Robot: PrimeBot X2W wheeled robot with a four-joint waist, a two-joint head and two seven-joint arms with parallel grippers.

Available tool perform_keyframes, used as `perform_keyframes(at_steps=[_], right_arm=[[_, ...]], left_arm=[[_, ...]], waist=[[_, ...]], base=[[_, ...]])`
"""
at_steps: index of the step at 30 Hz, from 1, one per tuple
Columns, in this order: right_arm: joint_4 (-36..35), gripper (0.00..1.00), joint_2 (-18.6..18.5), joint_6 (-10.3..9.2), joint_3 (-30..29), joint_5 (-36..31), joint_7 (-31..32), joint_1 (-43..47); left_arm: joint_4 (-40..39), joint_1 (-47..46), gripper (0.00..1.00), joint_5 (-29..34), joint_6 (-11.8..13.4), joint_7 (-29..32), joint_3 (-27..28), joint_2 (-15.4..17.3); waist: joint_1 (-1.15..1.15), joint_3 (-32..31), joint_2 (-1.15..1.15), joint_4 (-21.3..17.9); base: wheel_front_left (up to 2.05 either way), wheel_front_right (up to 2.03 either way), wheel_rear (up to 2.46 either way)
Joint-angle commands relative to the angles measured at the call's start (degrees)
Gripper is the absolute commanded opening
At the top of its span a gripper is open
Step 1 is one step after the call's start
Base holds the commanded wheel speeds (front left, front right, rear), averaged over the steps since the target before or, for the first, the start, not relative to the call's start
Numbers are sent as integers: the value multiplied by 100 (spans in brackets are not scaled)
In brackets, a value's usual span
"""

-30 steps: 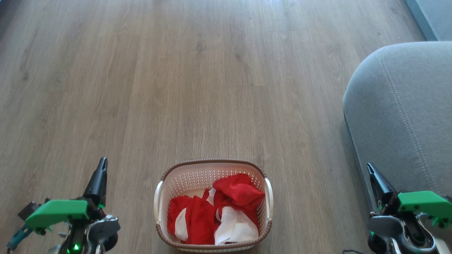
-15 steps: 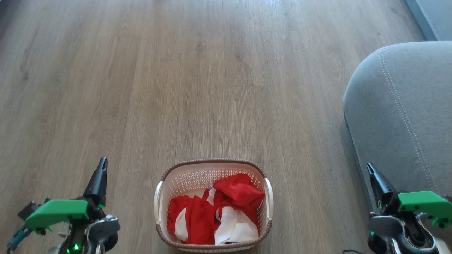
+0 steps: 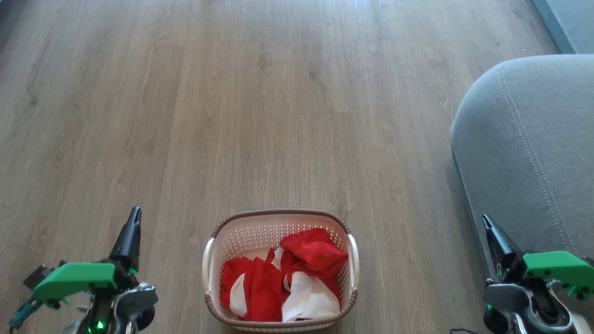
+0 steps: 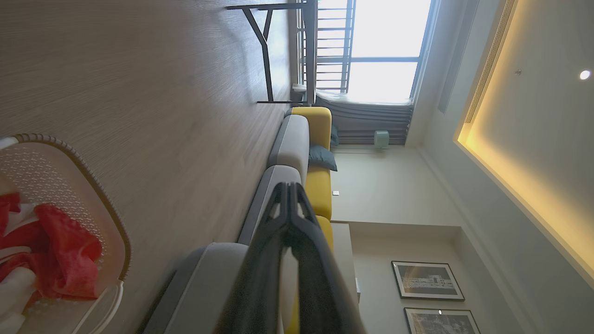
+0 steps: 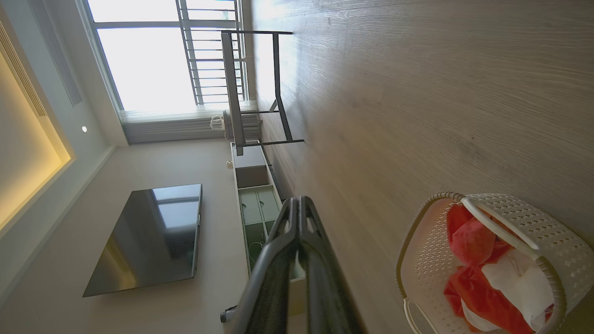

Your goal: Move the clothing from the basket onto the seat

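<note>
The cream basket (image 3: 260, 232) with a brown rim stands on the wooden floor at the bottom middle of the head view. Red and white clothing (image 3: 283, 278) lies crumpled inside it, also seen as clothing (image 4: 51, 250) in the left wrist view and clothing (image 5: 482, 269) in the right wrist view. The grey seat (image 3: 533, 153) fills the right side. My left gripper (image 3: 133, 215) is shut and empty, left of the basket. My right gripper (image 3: 485, 220) is shut and empty, right of the basket, beside the seat's front edge.
Bare wooden floor (image 3: 260, 102) stretches ahead of the basket. The left wrist view shows a grey and yellow sofa (image 4: 297, 144) and a black metal frame (image 4: 278, 51). A television (image 5: 148, 236) and a low cabinet (image 5: 255, 199) stand along the wall in the right wrist view.
</note>
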Motion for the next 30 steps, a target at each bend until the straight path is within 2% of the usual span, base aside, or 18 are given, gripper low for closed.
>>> perform_keyframes(at_steps=[1,30], right_arm=[[-204,0,-40,40,100,-40,42,-273],[-204,0,-40,40,100,-40,42,-273]], left_arm=[[-203,-320,0,-26,-39,17,205,34],[-203,-320,0,-26,-39,17,205,34]], waist=[[0,0,0,0],[0,0,0,0]], base=[[0,0,0],[0,0,0]])
